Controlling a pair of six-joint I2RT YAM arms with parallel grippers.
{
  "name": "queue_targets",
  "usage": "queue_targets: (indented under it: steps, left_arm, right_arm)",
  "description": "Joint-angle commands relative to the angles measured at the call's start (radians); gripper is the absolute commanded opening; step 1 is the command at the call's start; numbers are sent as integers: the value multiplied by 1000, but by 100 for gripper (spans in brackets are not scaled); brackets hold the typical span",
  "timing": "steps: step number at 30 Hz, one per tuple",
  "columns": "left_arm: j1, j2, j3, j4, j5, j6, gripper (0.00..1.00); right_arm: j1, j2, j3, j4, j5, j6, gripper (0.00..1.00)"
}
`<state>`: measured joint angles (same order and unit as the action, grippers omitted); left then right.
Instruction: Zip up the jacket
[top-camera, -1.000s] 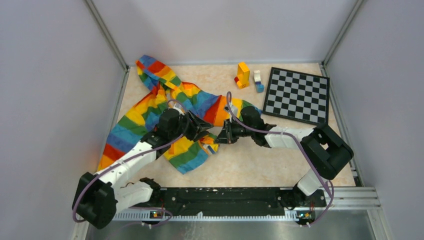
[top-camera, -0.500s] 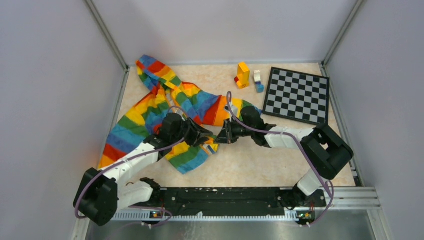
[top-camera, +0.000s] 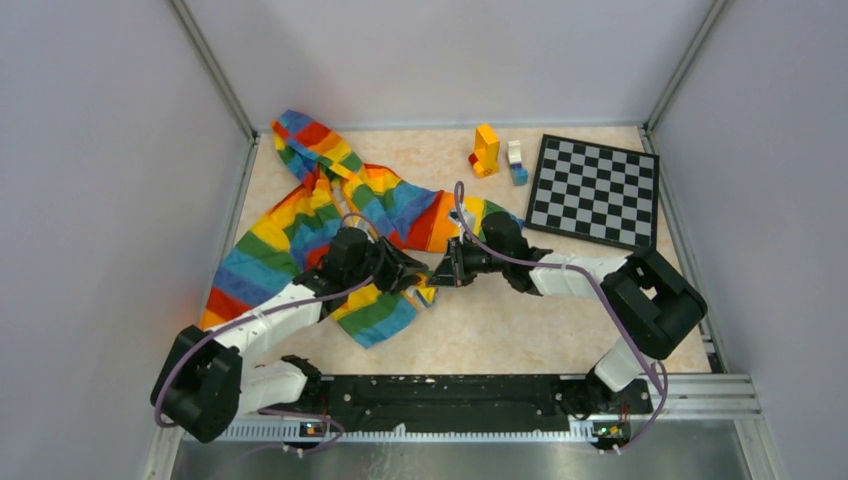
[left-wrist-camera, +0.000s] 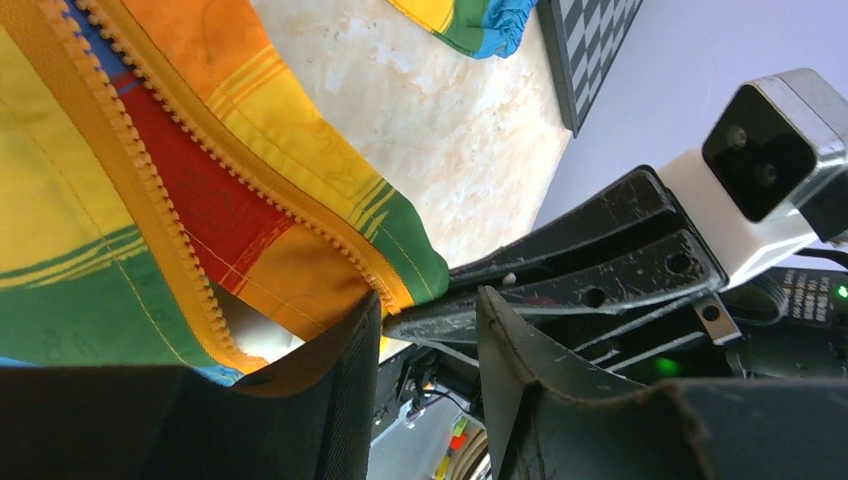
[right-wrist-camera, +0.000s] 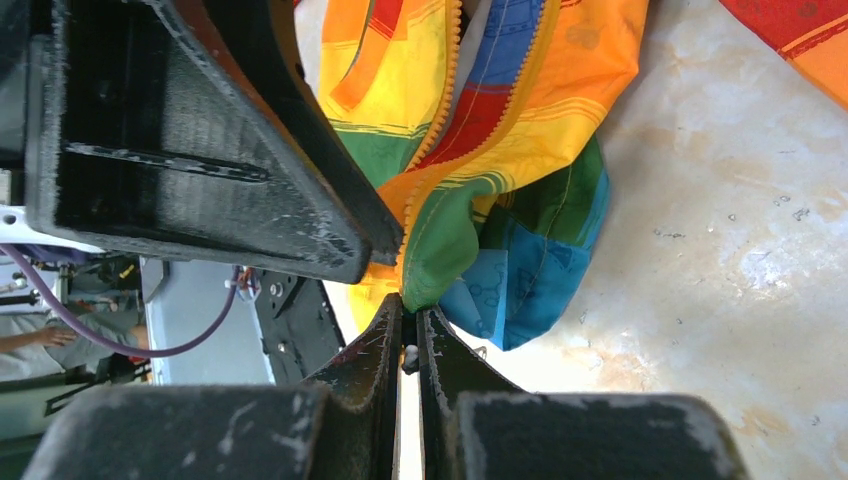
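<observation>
The jacket (top-camera: 300, 225) lies rumpled and unzipped over the table's (top-camera: 500, 320) 9 to 11 o'clock part, with its lower front corner (top-camera: 425, 292) reaching the middle. The right gripper (right-wrist-camera: 409, 306) is closed to a sliver on that corner's green tip, and the cloth rises from its jaws toward 12 o'clock in its wrist view. The left gripper (left-wrist-camera: 427, 305) stands part open, gripping nothing. The orange zipper strip (left-wrist-camera: 140, 165) spreads toward 10 o'clock, meeting one finger (left-wrist-camera: 350, 380). A chessboard (top-camera: 595, 190) sits at 2 o'clock

Jacket (top-camera: 290, 215) on the left, chessboard (top-camera: 594, 190) far right (blocks (top-camera: 487, 148) between, at the back)
</observation>
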<state>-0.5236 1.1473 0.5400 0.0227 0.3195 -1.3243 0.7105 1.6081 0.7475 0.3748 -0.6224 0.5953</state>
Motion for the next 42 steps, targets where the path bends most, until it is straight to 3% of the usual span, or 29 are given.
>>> queue_targets:
  steps: [1, 9, 12, 13, 15, 16, 18, 21, 24, 28, 32, 36, 42]
  left_arm:
    - [-4, 42, -8, 89, -19, 25, 43]
    - [-8, 49, -15, 135, -49, 52, 42]
    - [-9, 61, -38, 231, -31, 59, 33]
    - [-8, 66, -41, 256, -26, 80, 26]
    - [-8, 75, -29, 268, -15, 142, 4]
    - [-7, 76, -21, 287, -10, 183, 0]
    - [-2, 76, -10, 376, 38, 309, 0]
    - [10, 77, 25, 510, 207, 489, 0]
    - [11, 76, 83, 526, 367, 598, 0]
    - [11, 103, 73, 744, 480, 518, 0]
    - [9, 108, 29, 912, 414, 457, 0]
    - [8, 96, 22, 884, 310, 488, 0]
    - [8, 99, 39, 887, 293, 487, 0]
  right_arm:
    - [-2, -11, 19, 62, -27, 14, 0]
    - [-2, -8, 20, 77, -44, 34, 0]
    - [2, -9, 28, 63, -47, 32, 0]
    - [3, -13, 33, 47, -48, 29, 4]
    - [1, -32, 47, -6, -35, 15, 21]
    - [0, -49, 52, -48, -21, -4, 29]
    - [-10, -95, 56, -139, 17, -42, 41]
    - [-83, -169, 10, -178, -37, -28, 46]
    - [-193, -249, -78, -65, -175, 70, 54]
    - [-207, -306, -155, 146, -261, 233, 60]
    - [-207, -349, -240, 330, -237, 473, 64]
    - [-207, -394, -352, 536, -166, 669, 78]
    - [-198, -357, -387, 746, -145, 865, 80]
